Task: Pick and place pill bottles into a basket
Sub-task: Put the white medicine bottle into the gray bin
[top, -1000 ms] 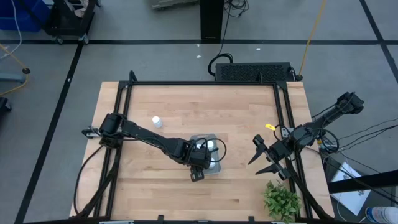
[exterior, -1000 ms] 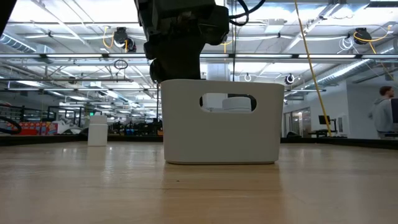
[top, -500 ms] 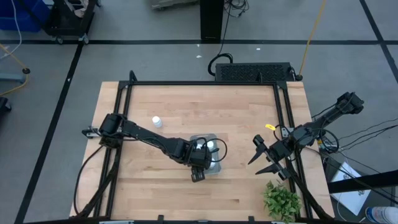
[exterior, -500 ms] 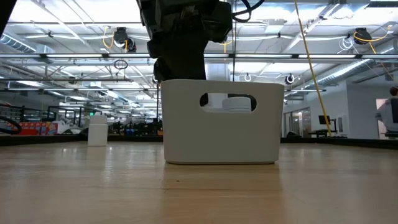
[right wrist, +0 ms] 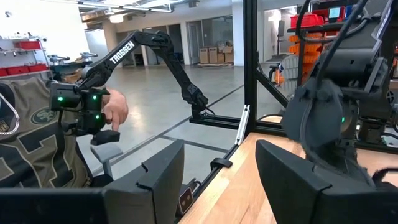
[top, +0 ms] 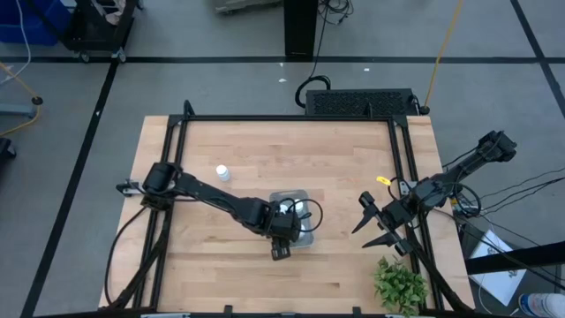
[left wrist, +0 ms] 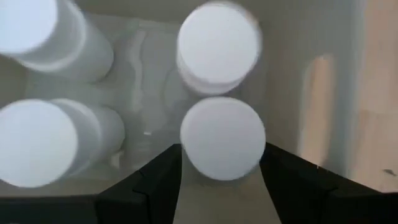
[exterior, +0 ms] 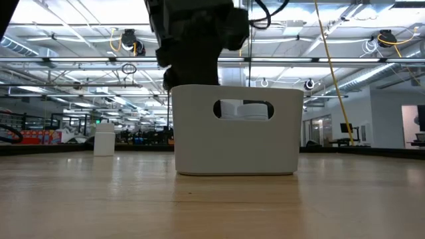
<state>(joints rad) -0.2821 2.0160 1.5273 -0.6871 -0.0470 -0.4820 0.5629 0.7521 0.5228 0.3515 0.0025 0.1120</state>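
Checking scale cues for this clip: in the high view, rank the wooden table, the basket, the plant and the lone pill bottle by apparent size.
1. Wooden table
2. Plant and basket: look close in size, and the left gripper hides part of the basket, so unranked
3. Lone pill bottle

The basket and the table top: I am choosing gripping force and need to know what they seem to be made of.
The pale, rounded-corner rectangular basket looks like moulded plastic with a matte finish: smooth, even walls and a cut-out handle slot. From above it seems slightly translucent. The light-brown table top looks like wood with a smooth, faintly glossy finish: it shows plank seams and grain.
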